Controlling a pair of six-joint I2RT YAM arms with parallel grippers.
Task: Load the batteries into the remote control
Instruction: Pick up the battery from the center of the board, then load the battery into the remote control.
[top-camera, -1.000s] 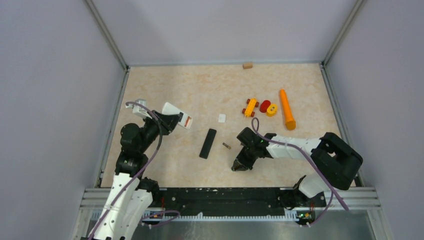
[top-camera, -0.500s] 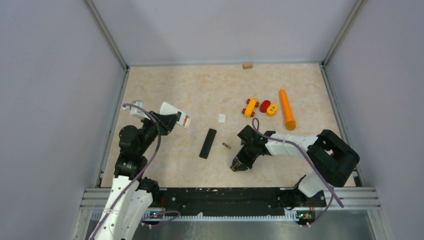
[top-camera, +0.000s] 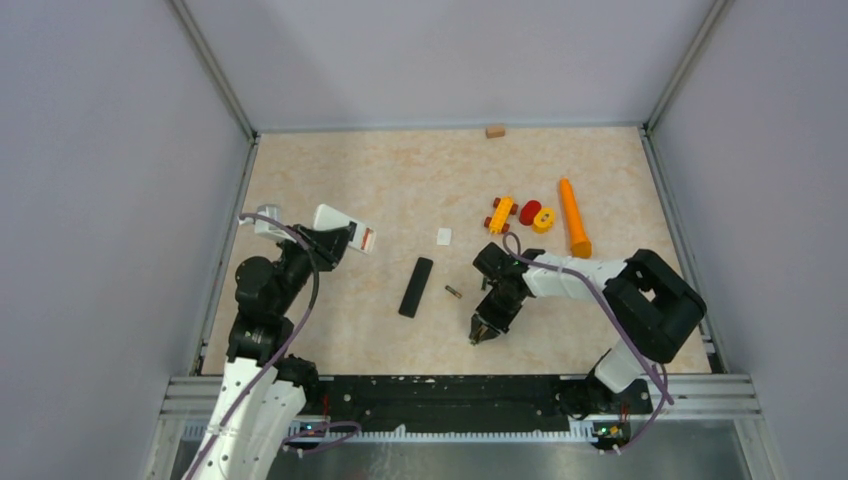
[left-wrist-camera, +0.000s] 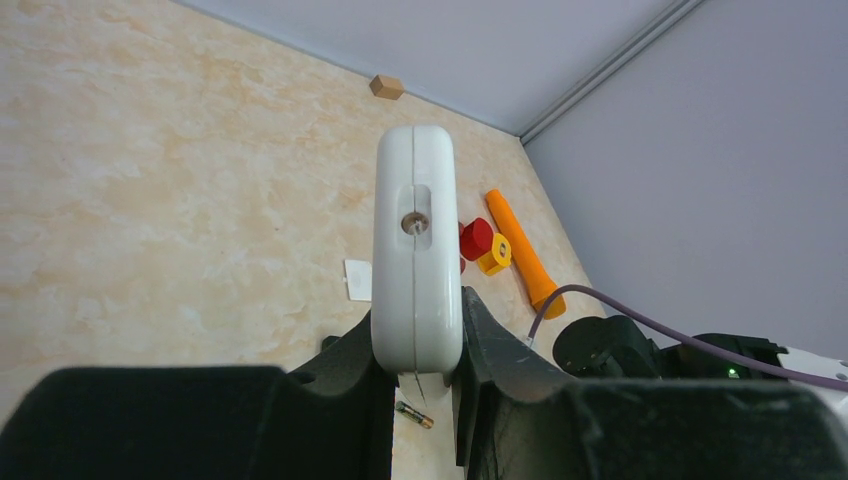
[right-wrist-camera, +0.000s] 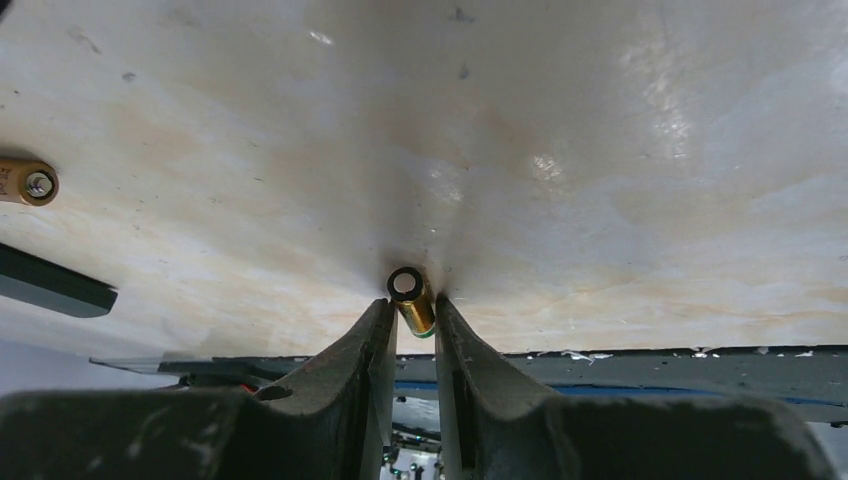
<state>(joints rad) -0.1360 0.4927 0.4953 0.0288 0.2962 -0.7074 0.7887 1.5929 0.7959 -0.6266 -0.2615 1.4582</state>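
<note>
left gripper: clamped on the remote control, one finger on each flat side; raised over the left part of the table.
remote control: white, rounded slab, held edge-on to the left wrist camera. A narrow slot in that edge has a small round metal piece in it. In the top view it juts from the claw toward the right.
right gripper: fingers nearly together, pinching one battery; set low at the near middle of the table.
held battery: gold body, dark round end facing the wrist camera; it pokes out past the fingertips. Whether it touches the table cannot be told.
loose battery: lies flat on the table, just right of the black bar and to the far left of the right claw; also in the right wrist view at the left edge.
black bar: slim, lies flat near the table's middle, between the two claws.
white tab: small, flat, beyond the bar.
far right group: toy car, red disc, yellow ring, orange carrot-shaped cone, close together.
wooden block: at the far edge, by the back wall.
</note>
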